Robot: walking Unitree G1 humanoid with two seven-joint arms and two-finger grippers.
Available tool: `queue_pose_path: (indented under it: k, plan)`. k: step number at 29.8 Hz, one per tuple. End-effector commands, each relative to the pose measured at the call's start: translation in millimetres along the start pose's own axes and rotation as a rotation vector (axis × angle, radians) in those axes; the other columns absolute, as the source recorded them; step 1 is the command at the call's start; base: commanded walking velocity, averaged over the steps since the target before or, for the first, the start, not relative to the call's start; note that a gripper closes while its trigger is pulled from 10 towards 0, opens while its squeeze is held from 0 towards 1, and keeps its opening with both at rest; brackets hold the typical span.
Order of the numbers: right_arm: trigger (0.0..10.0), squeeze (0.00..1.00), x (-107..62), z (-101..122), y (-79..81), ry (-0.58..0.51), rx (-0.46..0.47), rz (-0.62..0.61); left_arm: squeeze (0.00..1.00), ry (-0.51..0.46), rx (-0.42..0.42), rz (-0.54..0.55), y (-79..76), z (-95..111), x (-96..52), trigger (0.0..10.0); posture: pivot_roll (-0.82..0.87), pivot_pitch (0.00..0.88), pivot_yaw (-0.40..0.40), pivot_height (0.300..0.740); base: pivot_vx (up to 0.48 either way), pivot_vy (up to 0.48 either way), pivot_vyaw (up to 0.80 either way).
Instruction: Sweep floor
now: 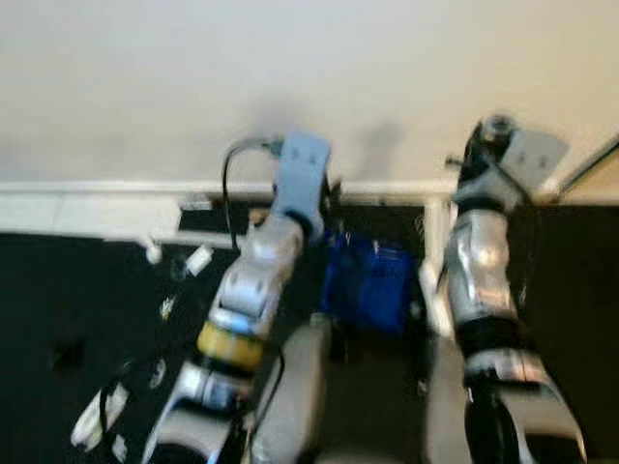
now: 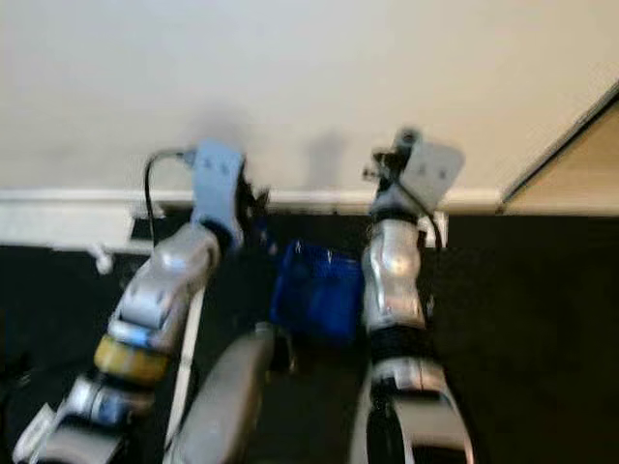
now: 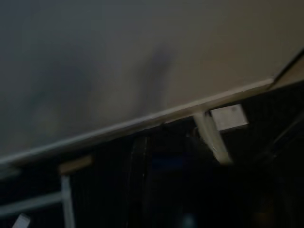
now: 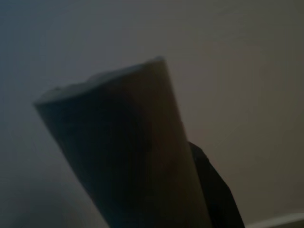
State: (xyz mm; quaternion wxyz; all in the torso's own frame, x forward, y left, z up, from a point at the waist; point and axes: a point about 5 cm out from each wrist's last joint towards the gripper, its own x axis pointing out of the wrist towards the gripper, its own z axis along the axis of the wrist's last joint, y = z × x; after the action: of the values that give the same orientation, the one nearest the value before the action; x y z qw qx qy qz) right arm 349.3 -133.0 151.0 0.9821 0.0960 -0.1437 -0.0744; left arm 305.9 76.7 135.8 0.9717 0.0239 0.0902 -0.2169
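We stand close against a pale wall [image 1: 309, 68] with a white skirting board [image 1: 97, 208] running along its foot, over a dark floor [image 1: 58, 290]; the head views are blurred, so small things are hard to name. Both arms are raised toward the wall; the left gripper [image 1: 324, 193] sits just at the skirting line, and we cannot tell how its fingers stand, since the wrist housing covers them and its own wrist view is too dark to show them. The right gripper [image 2: 395, 164] is up near the wall as well; its wrist view shows a thick pale cylinder [image 4: 128, 147] lying along it with a black finger [image 4: 213, 190] beside it, which we judge to be a handle gripped in that hand, though the finger gap itself is hidden. Between the two forearms, just below both grippers, lies a blue thing [image 1: 368, 280] on the floor; we cannot say whether it is a dustpan or a brush head. Off to the outer side of the left gripper, pale scraps [image 1: 198, 259] and more bits [image 1: 97, 418] lie scattered on the dark floor; so we judge the sweeping far from finished, with that litter yet to be gathered.
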Motion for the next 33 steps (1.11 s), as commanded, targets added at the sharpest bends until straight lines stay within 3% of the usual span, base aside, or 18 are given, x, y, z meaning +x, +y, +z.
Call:
queue_pose_path:
  k: [1,10,15,23,29,31,33]
  plan:
    - [10.0,0.0,-6.5,-11.0,12.5,0.032,0.109,-0.005,0.0,0.083,-0.008,-0.012,0.5,-16.1,-3.7,10.0,0.13,0.381,0.231,0.74,0.0,0.0,0.0]
    - [10.0,0.0,-3.6,-11.3,19.8,0.003,0.131,0.01,0.0,0.095,-0.012,-0.013,-1.2,-17.8,-3.5,10.0,0.11,0.364,0.219,0.74,0.0,0.0,0.0]
    - [10.0,0.0,12.8,13.5,25.8,-0.085,0.32,-0.01,0.0,0.093,-0.016,-0.015,-2.7,-17.0,-0.1,10.0,0.09,0.347,0.215,0.74,0.0,0.0,0.0]
    - [10.0,0.0,29.3,48.3,37.7,-0.204,0.426,0.037,0.0,0.093,-0.039,-0.008,-4.1,-17.3,4.7,10.0,0.06,0.322,0.196,0.74,0.0,0.0,0.0]
    - [10.0,0.0,29.9,70.2,29.9,-0.276,0.416,0.08,0.0,0.092,-0.08,0.085,14.0,-15.4,8.9,10.0,0.02,0.289,0.163,0.74,0.0,0.0,0.0]
    - [10.0,0.0,28.6,87.3,17.6,-0.331,0.38,0.117,0.0,0.094,-0.1,0.153,28.7,-13.5,11.0,10.0,0.0,0.273,0.15,0.74,0.0,0.0,0.0]
    - [10.0,0.0,27.9,93.2,13.6,-0.348,0.367,0.132,0.0,0.094,-0.112,0.175,34.0,-12.5,11.4,10.0,-0.01,0.269,0.147,0.74,0.0,0.0,0.0]
